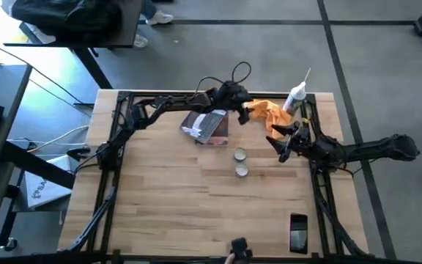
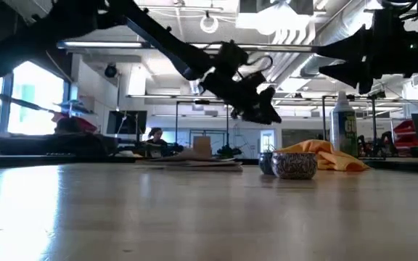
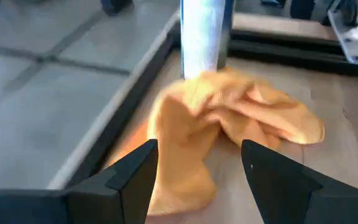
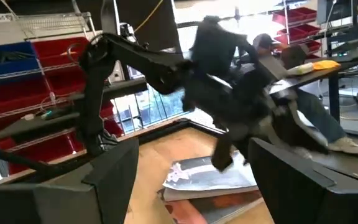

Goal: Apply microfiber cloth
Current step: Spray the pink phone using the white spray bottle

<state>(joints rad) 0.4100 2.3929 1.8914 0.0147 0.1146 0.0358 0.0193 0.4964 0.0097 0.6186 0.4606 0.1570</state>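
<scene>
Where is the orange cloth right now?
In the high view, the microfiber cloth lies crumpled at the table's far edge, between the left gripper and the white bottle.

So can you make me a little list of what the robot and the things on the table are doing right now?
left gripper: open, held above the table, pointing at the cloth, not touching it
right gripper: open, raised, just in front of the cloth
microfiber cloth: orange-yellow, crumpled, at the far edge of the table
bottle: white, upright, beside the cloth
packet: grey-blue and white, lying flat, left of the cloth
two small pots: mid-table
dark phone-like thing: near edge
</scene>
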